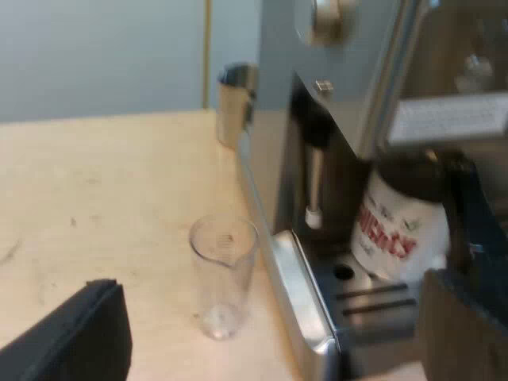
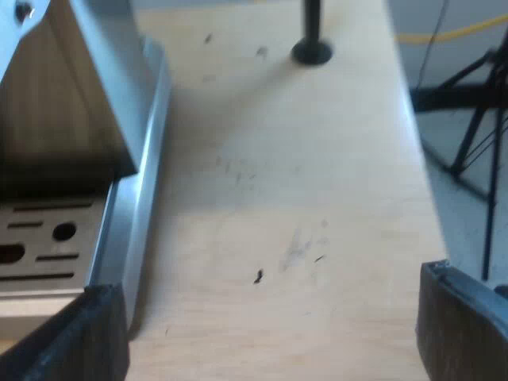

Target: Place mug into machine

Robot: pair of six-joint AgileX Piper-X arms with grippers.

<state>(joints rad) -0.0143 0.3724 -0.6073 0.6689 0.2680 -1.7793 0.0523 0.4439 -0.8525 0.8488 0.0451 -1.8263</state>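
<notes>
Action at the espresso machine (image 1: 278, 119): the mug (image 1: 393, 234), white with red lettering, stands upright on the drip tray (image 1: 373, 298) inside the machine's front bay, just beside the steam wand (image 1: 315, 182). Left hand (image 1: 270, 317) hovers low before the tray with its two black fingers (image 1: 79, 337) spread wide and nothing clamped between them (one finger sits close in front of the mug, though whether they touch cannot be told). Out on the pale wooden surface (image 1: 103, 198) a clear measuring glass (image 1: 224, 274) stands upright, just beside the tray's metal edge, and a metal jug (image 1: 234, 99) stands at the machine's far corner. Over to the right hand (image 2: 270, 317): its fingers (image 2: 468, 325) are apart and empty too, hanging above the surface alongside the machine's tray, with a black round-footed post (image 2: 311, 44) standing farther off.
</notes>
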